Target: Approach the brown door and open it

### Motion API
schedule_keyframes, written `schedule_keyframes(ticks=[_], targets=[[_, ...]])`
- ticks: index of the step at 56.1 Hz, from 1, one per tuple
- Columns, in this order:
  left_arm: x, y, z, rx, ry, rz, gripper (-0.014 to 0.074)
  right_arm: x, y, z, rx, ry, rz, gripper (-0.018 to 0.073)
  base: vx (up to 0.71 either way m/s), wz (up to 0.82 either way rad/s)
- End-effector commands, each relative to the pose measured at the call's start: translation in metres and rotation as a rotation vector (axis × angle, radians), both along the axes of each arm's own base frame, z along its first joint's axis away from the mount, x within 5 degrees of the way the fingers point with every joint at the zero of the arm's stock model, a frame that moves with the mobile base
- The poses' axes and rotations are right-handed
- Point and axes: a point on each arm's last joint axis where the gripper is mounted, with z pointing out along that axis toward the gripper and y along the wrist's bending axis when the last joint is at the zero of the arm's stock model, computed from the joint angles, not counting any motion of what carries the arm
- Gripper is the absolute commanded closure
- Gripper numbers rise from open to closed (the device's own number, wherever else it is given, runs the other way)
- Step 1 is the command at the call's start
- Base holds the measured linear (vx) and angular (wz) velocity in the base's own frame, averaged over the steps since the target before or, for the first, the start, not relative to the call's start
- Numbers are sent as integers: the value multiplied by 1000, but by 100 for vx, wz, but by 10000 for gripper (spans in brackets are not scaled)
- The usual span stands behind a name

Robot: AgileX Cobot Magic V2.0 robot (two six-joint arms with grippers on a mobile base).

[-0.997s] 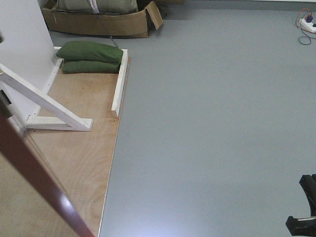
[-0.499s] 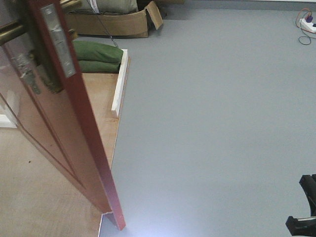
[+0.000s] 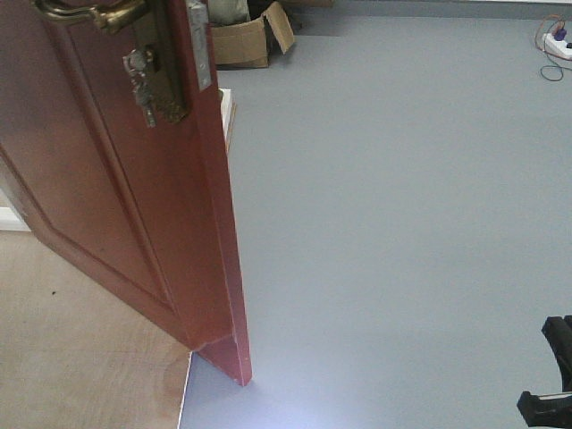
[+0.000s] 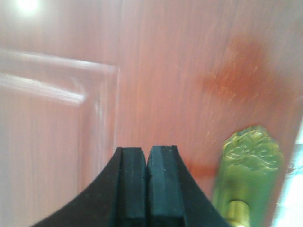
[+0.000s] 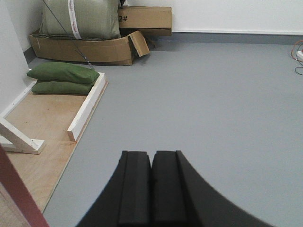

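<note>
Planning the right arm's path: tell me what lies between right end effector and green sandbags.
Right wrist view: bare grey floor, then a white wooden rail.

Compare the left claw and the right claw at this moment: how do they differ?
The left claw points at the brown door, close to its panel; the right claw points over open grey floor. The left claw has the brass backplate just to its side; the right claw has nothing near. Both are shut and empty.
</note>
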Motion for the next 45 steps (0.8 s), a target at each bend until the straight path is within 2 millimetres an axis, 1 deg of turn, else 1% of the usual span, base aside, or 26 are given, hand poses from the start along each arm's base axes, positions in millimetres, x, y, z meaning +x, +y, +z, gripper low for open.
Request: schedule_keyframes(ticks=[1, 6, 7, 11, 45], targets=[[-6, -1, 25, 11, -84, 3, 600, 2, -1, 6, -11, -80, -5, 559, 0, 0], [-5, -3, 30, 15, -94, -10, 600, 2, -1, 6, -11, -80, -5, 559, 0, 0], [-4, -7, 29, 22, -80, -47, 600, 2, -1, 6, -11, -80, -5, 559, 0, 0], [-5, -8, 28, 25, -76, -61, 600, 2, -1, 6, -11, -80, -5, 559, 0, 0], [-4, -6, 29, 19, -83, -35, 600, 2, -1, 6, -11, -80, -5, 559, 0, 0]])
